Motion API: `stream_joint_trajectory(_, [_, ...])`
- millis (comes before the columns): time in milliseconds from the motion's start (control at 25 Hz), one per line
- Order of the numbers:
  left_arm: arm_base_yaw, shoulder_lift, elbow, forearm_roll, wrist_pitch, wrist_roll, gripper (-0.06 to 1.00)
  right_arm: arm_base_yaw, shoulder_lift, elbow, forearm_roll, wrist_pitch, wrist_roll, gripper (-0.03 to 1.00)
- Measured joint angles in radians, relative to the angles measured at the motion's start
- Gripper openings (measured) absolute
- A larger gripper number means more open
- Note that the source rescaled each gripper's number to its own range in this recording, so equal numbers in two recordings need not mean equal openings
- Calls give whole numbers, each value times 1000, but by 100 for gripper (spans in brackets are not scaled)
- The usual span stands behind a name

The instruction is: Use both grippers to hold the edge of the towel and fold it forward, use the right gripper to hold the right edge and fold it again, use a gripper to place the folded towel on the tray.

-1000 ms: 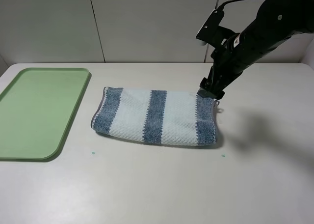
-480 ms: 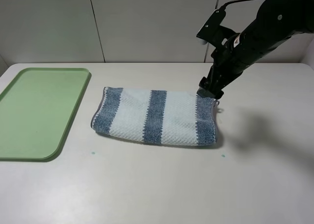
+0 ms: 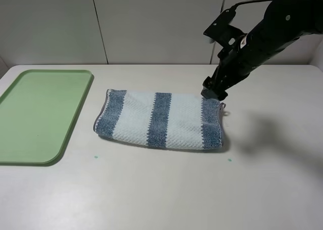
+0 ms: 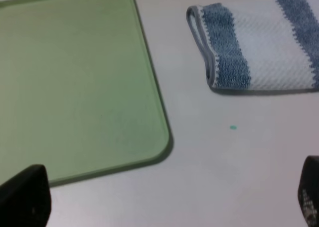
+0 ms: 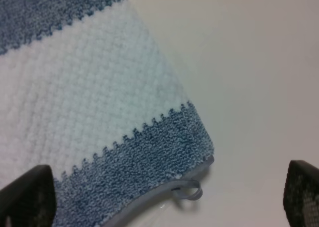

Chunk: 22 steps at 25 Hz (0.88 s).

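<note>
Towel (image 3: pixel 159 120) is laid folded on the white table (image 3: pixel 151 194), near the middle of the scene. At the far left the green tray (image 3: pixel 40 114) is set flat, well apart from the cloth, with bare table between them. The left gripper (image 4: pixel 167 199) is seen only in its own wrist view; its jaws are spread wide, nothing is held between them, and it is poised above the tray's near right corner and the table beside it. The towel's long axis is run from left to right, its right end lying slightly nearer than its left. The blue and pale stripes are crossed from near to far. At the left end the grey hem (image 4: pixel 202 33) is shown doubled. At the right, the right gripper (image 3: pixel 212 93) is held well above the towel's far right corner, jaws fully apart, nothing pinched. The cloth is not touched. A small grey loop (image 5: pixel 187 191) is seen at that corner.
</note>
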Motion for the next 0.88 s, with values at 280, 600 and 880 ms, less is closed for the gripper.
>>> stream_joint_trajectory(280, [0,0,0,0,-1,0,100,0,0,0,-2,51,289,100])
stream_joint_trajectory(600, [0,-1,0,0,-1,0,100,-16,1,0,-47,155,596,100])
stream_joint_trajectory(880, [0,-1,0,0,-1,0,100,-85,91,0,51,177,632,100])
